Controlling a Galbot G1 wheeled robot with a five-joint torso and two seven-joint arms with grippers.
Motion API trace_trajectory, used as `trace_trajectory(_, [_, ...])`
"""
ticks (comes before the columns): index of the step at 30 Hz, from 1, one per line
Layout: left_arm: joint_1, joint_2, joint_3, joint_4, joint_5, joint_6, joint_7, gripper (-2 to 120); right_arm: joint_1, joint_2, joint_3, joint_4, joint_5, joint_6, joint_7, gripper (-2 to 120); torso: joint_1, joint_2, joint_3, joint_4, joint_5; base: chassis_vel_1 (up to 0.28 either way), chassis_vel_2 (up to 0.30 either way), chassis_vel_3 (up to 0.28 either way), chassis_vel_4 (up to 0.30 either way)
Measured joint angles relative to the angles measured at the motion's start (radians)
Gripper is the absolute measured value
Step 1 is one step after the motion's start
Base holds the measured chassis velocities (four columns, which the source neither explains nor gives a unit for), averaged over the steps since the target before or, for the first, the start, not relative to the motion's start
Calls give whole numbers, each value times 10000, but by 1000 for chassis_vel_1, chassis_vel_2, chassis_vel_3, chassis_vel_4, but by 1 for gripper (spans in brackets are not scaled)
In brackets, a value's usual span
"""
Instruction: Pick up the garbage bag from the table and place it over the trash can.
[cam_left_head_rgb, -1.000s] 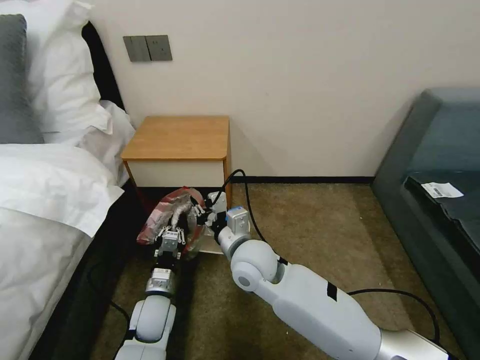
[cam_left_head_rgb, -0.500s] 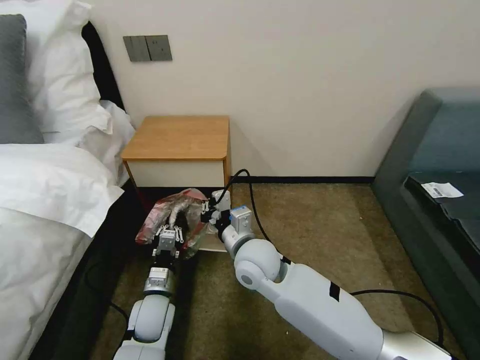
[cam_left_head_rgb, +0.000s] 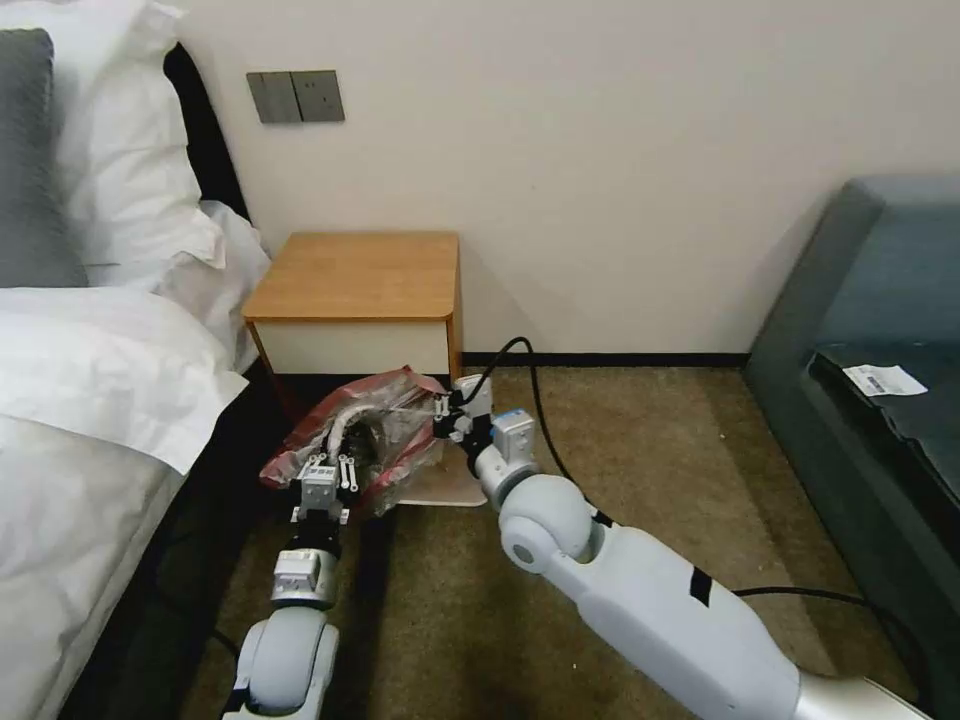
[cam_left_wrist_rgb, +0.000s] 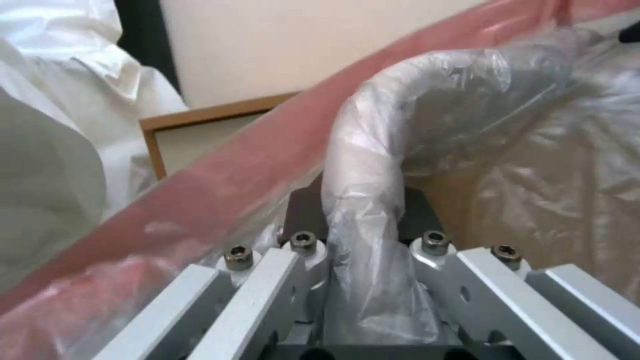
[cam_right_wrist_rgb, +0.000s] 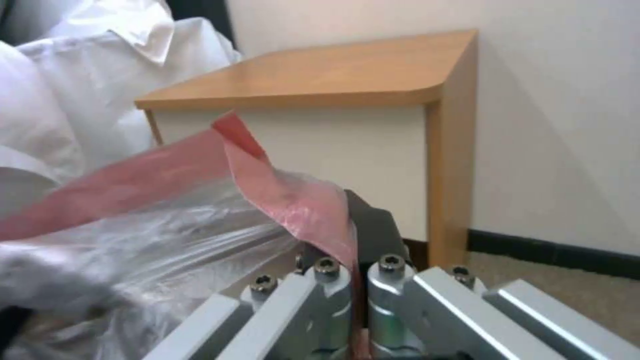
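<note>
Bag (cam_left_head_rgb: 375, 425) held low before table (cam_left_head_rgb: 355, 275), over bin (cam_left_head_rgb: 440, 485); mouth pulled wider since a second ago. Clamped on rim: left gripper (cam_left_head_rgb: 322, 470), right gripper (cam_left_head_rgb: 447, 420). Spreading judged underway.

Head cam sits high and looks forward and down at the bedside cabinet (cam_left_head_rgb: 355, 275) against the wall, from well back, so both arms and the carpet fit in. The left wrist cam is pressed right up to the bag (cam_left_wrist_rgb: 400, 150), looking past it toward the cabinet (cam_left_wrist_rgb: 200, 117). The right wrist cam is low, near the cabinet (cam_right_wrist_rgb: 347, 80), facing its front corner, with the bag (cam_right_wrist_rgb: 200, 200) close up. All three share the cabinet and the bag (cam_left_head_rgb: 385, 425).
</note>
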Motion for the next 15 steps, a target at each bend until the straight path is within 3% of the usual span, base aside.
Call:
trace_trajectory(8, [-9,3,-13,-134,-224,27,6,11,-356,-453,265,297,-32,44,-203,0,0,0,0,0,0,0,0,0,0])
trace_trajectory(15, [24,14,15,-741,-1301,361,141,11,-930,-974,813,457,-232,231,-564,0,-1,0,0,-1,0,0,0,0,0])
